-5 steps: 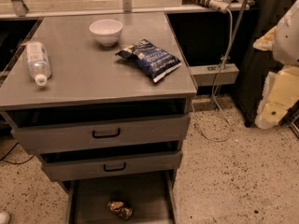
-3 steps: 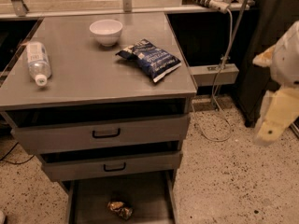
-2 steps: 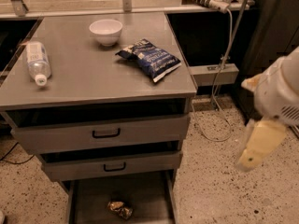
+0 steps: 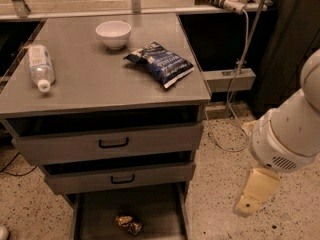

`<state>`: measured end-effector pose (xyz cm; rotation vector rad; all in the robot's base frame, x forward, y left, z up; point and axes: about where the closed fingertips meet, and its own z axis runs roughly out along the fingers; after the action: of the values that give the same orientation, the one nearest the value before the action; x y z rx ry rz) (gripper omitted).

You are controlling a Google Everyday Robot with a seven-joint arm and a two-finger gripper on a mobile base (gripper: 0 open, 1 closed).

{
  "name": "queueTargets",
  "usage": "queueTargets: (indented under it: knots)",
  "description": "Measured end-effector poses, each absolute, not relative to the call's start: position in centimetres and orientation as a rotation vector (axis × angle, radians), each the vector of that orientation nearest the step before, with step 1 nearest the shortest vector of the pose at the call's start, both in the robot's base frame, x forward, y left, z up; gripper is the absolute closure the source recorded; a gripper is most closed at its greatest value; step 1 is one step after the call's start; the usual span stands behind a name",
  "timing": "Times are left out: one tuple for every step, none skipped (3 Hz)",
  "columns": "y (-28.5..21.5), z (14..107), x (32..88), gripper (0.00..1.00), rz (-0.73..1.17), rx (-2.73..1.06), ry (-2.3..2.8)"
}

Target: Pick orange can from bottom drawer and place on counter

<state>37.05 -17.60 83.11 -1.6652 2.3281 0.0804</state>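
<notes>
The orange can (image 4: 128, 224), small, shiny and dented, lies on its side in the open bottom drawer (image 4: 165, 211), near the drawer's middle. The counter (image 4: 95, 84) is the flat grey top of the cabinet above it. My gripper (image 4: 248, 200) hangs from the white arm (image 4: 285, 134) at the lower right, over the speckled floor. It is to the right of the cabinet, apart from the drawer and higher than the can. It holds nothing that I can see.
On the counter are a white bowl (image 4: 113, 34), a blue chip bag (image 4: 161, 64) and a clear plastic bottle (image 4: 39, 66) lying down. The two upper drawers (image 4: 112, 143) with black handles are slightly open. Cables (image 4: 235, 79) hang right of the cabinet.
The arm has swung down and to the left from the right edge of the view, bringing the gripper lower and closer to the cabinet. The can and counter items have not moved.
</notes>
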Motion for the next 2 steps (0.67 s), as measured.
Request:
queueTargets:
  knots:
    - [-17.6, 83.2, 37.1, 0.00, 0.080, -1.665, 2.327]
    - [-16.0, 78.5, 36.7, 0.00, 0.136, -1.698, 2.343]
